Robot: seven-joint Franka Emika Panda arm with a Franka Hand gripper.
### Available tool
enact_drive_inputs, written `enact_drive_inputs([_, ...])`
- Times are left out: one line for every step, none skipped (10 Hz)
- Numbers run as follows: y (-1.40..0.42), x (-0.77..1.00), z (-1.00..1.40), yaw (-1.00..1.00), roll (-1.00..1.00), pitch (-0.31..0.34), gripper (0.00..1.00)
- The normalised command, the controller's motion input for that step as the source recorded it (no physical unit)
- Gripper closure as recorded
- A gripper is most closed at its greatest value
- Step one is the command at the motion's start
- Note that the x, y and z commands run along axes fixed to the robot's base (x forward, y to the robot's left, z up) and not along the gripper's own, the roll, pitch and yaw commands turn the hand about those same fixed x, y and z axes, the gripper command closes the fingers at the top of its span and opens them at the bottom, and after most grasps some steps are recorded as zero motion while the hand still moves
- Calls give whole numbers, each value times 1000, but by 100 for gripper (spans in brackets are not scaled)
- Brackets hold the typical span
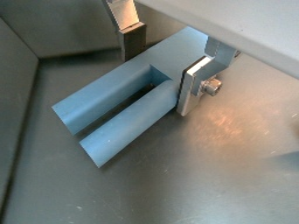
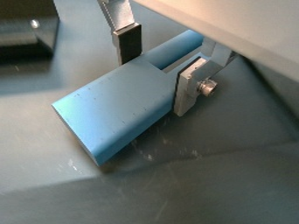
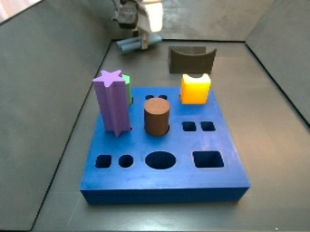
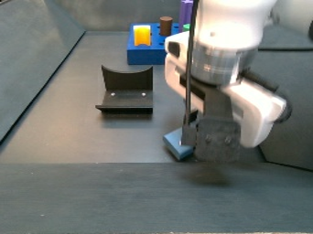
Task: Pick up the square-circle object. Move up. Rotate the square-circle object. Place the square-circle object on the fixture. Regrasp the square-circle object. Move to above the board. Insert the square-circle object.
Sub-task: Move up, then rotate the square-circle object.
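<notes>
- The gripper (image 1: 163,61) is down low by the floor, at the far end of the bin away from the board (image 3: 164,154).
- The square-circle object (image 1: 128,105) is held just above the grey floor. In both wrist views its middle sits between the two fingers (image 2: 193,87).
- The fingers stand apart, one on each side of the peg. The silver finger plate looks right up against the peg's side. The dark pad (image 2: 128,44) on the other side is up against it too.
- In a side view only a small blue end of the peg (image 4: 180,143) peeks out under the big white and black hand (image 4: 214,128).
- The fixture (image 4: 126,89) sits on the floor near the gripper, not touching the peg.
- The blue board holds a purple star peg (image 3: 111,101), a brown round cylinder (image 3: 157,117) and a yellow-orange block (image 3: 197,88). They are well apart from the gripper.
</notes>
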Motion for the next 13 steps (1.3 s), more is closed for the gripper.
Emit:
enact_drive_inputs([-32, -16, 550, -8, -13, 9, 100])
enact_drive_inputs([-21, -14, 396, -2, -21, 20, 100])
enact_drive_inputs([-18, -8, 291, 0, -25, 24, 100])
enact_drive_inputs([-1000, 27, 697, 0, 0, 0, 100])
enact_drive_inputs([-1000, 32, 649, 9, 5, -8, 100])
enact_drive_inputs([-925, -14, 619, 22, 26, 0, 100])
enact_drive_inputs([-793, -20, 534, 22, 34, 6, 100])
enact_drive_inputs([-529, -9, 345, 23, 39, 26, 100])
enact_drive_inputs([-319, -7, 189, 24, 39, 40, 100])
enact_drive_inputs([0, 0, 0, -1000, 0, 0, 100])
enact_drive_inputs([93, 20, -49, -1000, -1, 0, 100])
enact_drive_inputs([82, 24, -37, -1000, -1, -1, 100])
enact_drive_inputs([61, 27, -33, -1000, -2, -1, 100])
